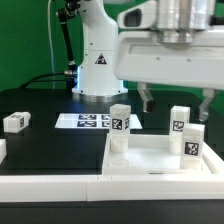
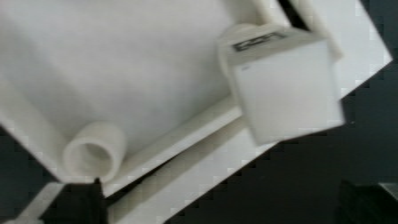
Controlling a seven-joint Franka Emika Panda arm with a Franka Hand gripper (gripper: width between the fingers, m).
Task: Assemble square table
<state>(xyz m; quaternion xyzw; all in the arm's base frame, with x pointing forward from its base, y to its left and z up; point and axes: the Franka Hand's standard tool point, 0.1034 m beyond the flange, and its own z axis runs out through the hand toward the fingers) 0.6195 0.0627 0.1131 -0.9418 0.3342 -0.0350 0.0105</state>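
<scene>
Square panel (image 1: 150,160) and legs (image 1: 119,130) — smooth, matt white plastic — on a matt black table (image 1: 40,140).

White glossy arm segments (image 1: 100,50), silver wrist cylinder (image 1: 182,15), dark-fingered claw (image 1: 176,103)

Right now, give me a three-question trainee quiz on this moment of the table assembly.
1. True or false: the gripper holds a leg.
2. How many legs stand upright on the square panel in the exterior view? A) one B) three C) five
3. Where is the leg that is off the panel?

Key: 1. False; the fingers hang empty above the panel. 2. B. 3. On the black table, towards the exterior view's left, beside the marker board.
</scene>
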